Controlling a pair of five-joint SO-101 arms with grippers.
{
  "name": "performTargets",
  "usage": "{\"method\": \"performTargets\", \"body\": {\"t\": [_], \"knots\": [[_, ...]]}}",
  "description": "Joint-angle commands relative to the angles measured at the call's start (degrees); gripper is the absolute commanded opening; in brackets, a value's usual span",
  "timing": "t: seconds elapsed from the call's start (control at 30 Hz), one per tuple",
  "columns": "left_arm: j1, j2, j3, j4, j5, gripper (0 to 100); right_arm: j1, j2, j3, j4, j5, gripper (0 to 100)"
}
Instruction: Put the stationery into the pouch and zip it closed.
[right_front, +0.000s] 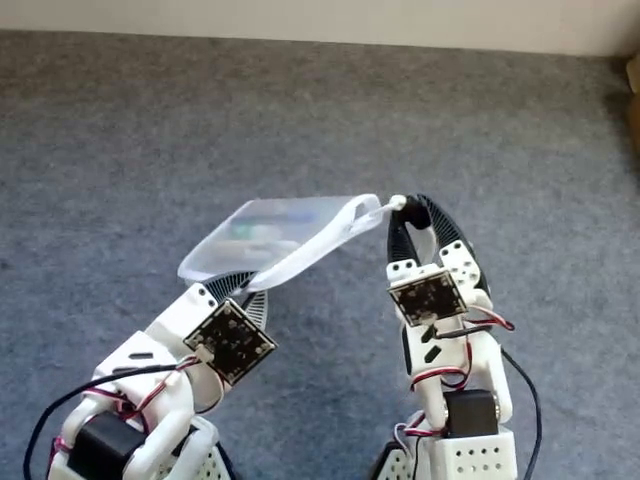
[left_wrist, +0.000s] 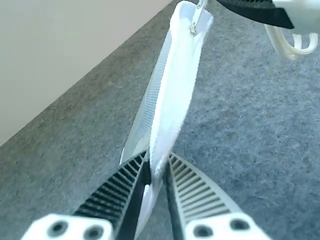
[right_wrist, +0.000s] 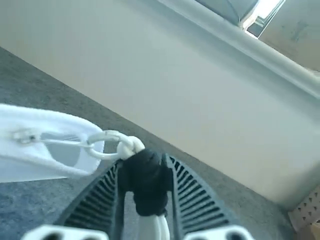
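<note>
A grey, carpet-like surface (right_front: 140, 140) covers the table, running under the left gripper (left_wrist: 157, 161) and the right gripper (right_front: 410, 208) and on past their fingertips to a pale wall (right_front: 300, 15). Well beyond the right gripper's outer side, a tan object (right_front: 634, 100) stands at the surface's far corner, cut off by the frame

Grey carpet (right_front: 120, 120), pale wall (right_wrist: 175, 75) behind

high cam sits above and behind both arms, looking down over the table (right_front: 120, 120) toward the wall (right_front: 300, 15) at the frame's top edge. each wrist cam looks close along its own jaws, left gripper (left_wrist: 155, 161) and right gripper (right_wrist: 144, 164) at bottom centre. all three share the pouch (right_front: 280, 235) end with the zip pull (right_wrist: 107, 145).
</note>
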Motion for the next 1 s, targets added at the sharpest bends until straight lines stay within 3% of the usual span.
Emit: {"method": "performTargets", "body": {"t": [0.0, 0.17, 0.47, 0.77, 0.97], "knots": [[-6.9, -2.77, 0.22, 3.43, -2.02, 0, 8.22, -0.13, 0.4, -1.45, 0.79, 0.4], [-11.47, -4.35, 0.22, 3.43, -2.2, 0, 10.95, -0.66, 3.3, -1.45, 6.07, 0.4], [-14.37, -6.99, 3.03, 2.99, -2.2, 0, 15.6, -0.66, 3.82, -1.36, 6.42, 0.4], [-14.02, -7.52, 3.82, 2.9, -1.93, 0, 15.16, -0.66, 4.97, -1.27, 6.15, 0.5], [-13.93, -7.52, 3.91, 2.64, -1.85, 0, 7.87, -0.66, 4.97, 5.32, 6.07, 0.5]]}}
